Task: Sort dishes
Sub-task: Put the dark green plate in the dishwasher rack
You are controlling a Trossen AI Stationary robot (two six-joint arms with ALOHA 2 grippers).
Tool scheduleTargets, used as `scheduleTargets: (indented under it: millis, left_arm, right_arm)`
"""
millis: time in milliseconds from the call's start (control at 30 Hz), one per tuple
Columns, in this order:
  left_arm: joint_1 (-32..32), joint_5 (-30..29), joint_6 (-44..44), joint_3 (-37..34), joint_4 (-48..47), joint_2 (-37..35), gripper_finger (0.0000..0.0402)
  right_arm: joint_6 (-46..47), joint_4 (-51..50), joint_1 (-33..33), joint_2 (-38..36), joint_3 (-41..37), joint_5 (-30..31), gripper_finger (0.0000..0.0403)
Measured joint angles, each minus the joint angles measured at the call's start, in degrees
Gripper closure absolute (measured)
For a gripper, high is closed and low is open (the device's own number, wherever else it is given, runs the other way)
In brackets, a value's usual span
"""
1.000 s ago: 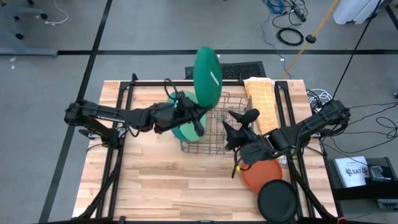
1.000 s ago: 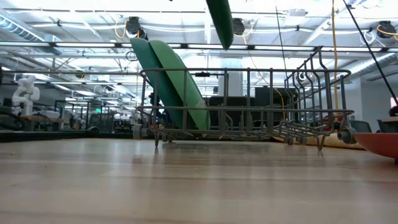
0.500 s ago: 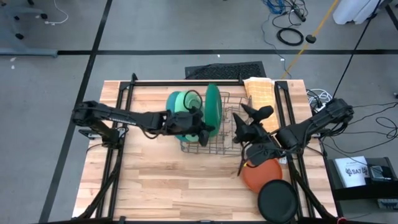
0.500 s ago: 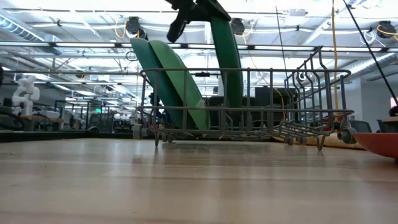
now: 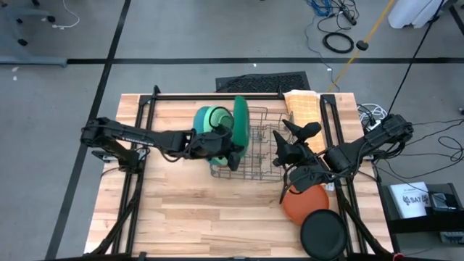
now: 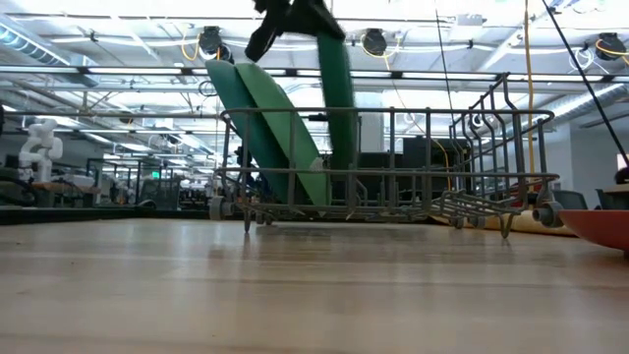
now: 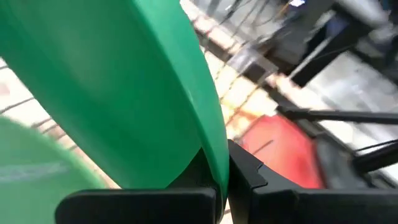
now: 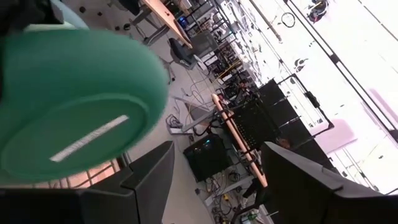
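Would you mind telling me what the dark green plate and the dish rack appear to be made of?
Dark green plate: probably plastic, with an even colour, a smooth face and a thin rim with a soft sheen. Dish rack: apparently grey metal wire, thin rods in an open grid; whether it is coated cannot be told.

Your robot shows as two dark, near-black jointed arms built of slim tubular links with chunky rounded joints. The left arm [image 5: 138,138] carries no visible lettering along its link. Each ends in flat, angular matte-black plastic fingers [image 8: 149,180], and a thin black cable loops beside the right arm [image 5: 362,148].
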Motion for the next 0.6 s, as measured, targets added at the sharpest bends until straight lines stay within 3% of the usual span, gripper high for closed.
scheduleTargets:
  millis: [600]
  left_arm:
    - [-0.36,0.81,-4.65,-0.97,-1.51,2.39,0.039]
  right_arm:
    - [0.9,0.07,-0.12,0.03,-0.02,-0.02,0.017]
